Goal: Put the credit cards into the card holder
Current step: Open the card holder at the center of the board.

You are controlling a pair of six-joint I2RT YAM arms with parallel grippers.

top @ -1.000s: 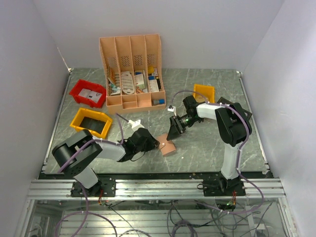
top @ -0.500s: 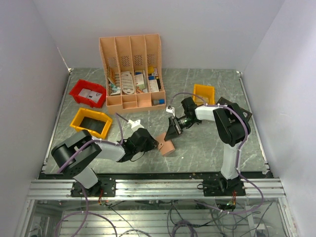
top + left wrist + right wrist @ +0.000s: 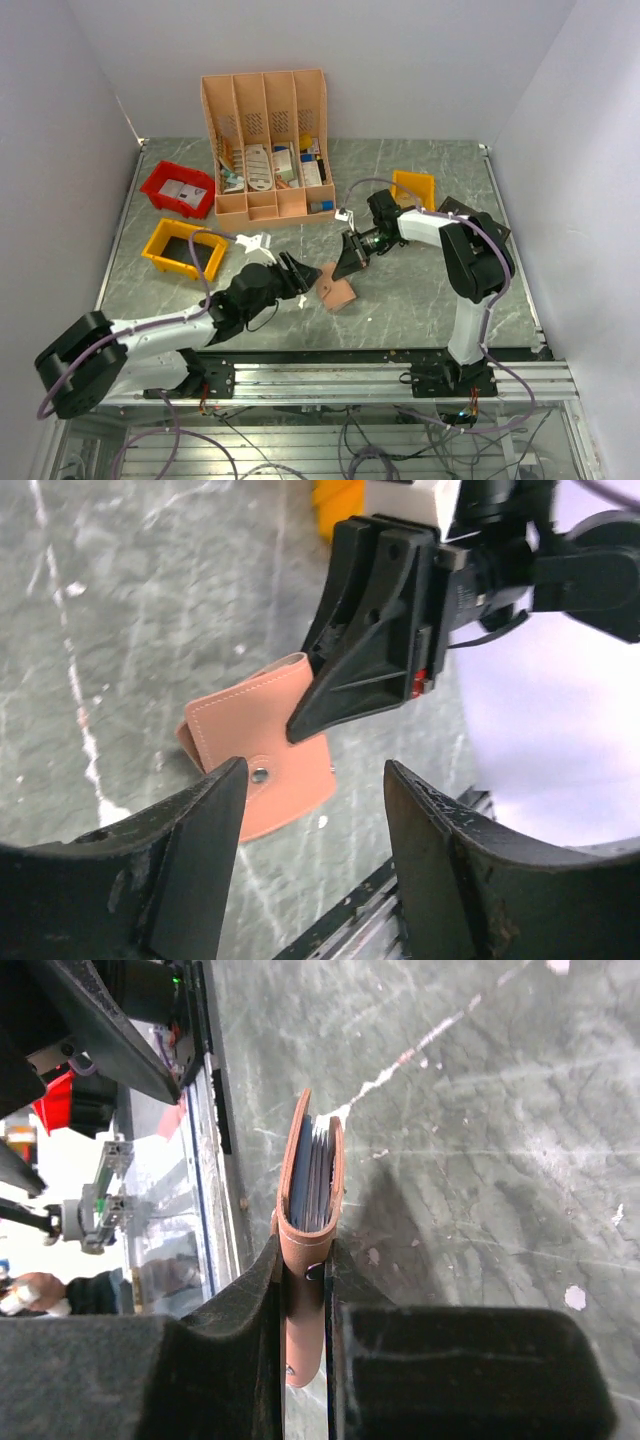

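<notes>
1. Two end effectors meet at the card holder (image 3: 336, 293), which sits near the front middle of the desk (image 3: 420, 300), between the two arms.
2. The right end effector (image 3: 303, 1260) is narrow and clamped on the holder. Its wrist view shows tan leather pinched between both fingers near the folded end, standing on edge with the fold almost shut.
3. That grip probably serves to steady the holder and keep it off its flat side, so the other arm can work at the pockets.
4. The left end effector (image 3: 315, 775) is wide and holds nothing. Its fingers spread to either side of its own view, and the holder's snap flap lies just beyond the tips, near them but apart.
5. From the left arm, then, the holder lies straight ahead in the gap between its fingers. The right arm's black fingers come down onto the holder's far upper edge.
6. Pale blue-grey sheets (image 3: 312, 1175) show edge-on inside the fold. Whether they are the credit cards or only the pocket panels, I cannot tell.
7. I can make out no loose card beside the holder in any view.
</notes>
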